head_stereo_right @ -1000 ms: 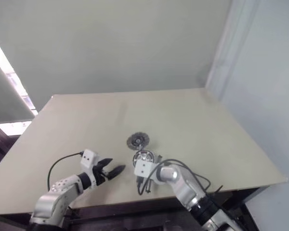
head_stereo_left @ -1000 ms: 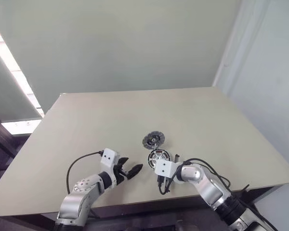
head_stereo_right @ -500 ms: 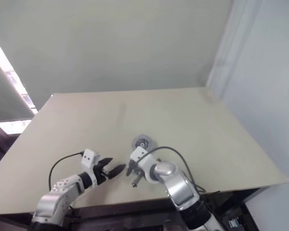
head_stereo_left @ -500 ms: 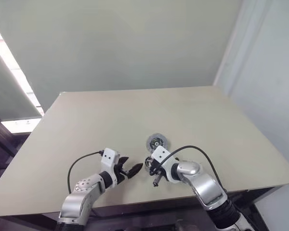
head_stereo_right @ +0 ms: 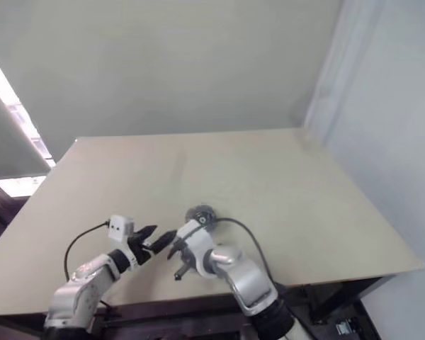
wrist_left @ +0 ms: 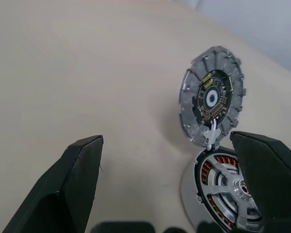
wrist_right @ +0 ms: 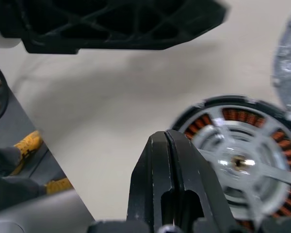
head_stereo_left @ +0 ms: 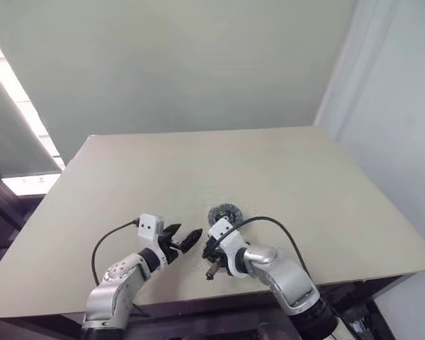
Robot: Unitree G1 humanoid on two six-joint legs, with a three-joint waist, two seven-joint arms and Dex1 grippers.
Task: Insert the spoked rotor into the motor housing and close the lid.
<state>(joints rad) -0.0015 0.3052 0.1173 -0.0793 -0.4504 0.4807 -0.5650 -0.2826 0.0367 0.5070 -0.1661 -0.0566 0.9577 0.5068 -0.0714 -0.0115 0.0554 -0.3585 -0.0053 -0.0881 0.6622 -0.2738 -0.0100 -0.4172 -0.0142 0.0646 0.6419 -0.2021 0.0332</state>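
Note:
The lid (wrist_left: pixel 212 97), a dull grey disc with a dark hub, stands tilted at the rim of the motor housing (wrist_left: pixel 226 191), whose copper windings ring a silver spoked centre (wrist_right: pixel 240 162). The spoked rotor as a piece of its own is out of view. My right gripper (wrist_right: pixel 167 136) is shut with nothing in it, its tip just short of the housing's rim. In the left eye view the right hand (head_stereo_left: pixel 219 230) covers the housing, and the lid (head_stereo_left: pixel 225 212) shows just behind it. To the left, my left gripper (head_stereo_left: pixel 186 235) stands open and empty, pointing at both parts.
Both parts lie near the front of a bare beige table (head_stereo_left: pixel 198 163). Its front edge (head_stereo_left: pixel 170 301) runs close under both hands. A black cable (head_stereo_left: pixel 283 230) loops off the right wrist. The left gripper's black finger (wrist_right: pixel 121 24) crosses the right wrist view.
My right hand has swung left and a little up with a rolling wrist, and now covers the housing in the eye views. It stays shut. The left gripper stays open and about in place.

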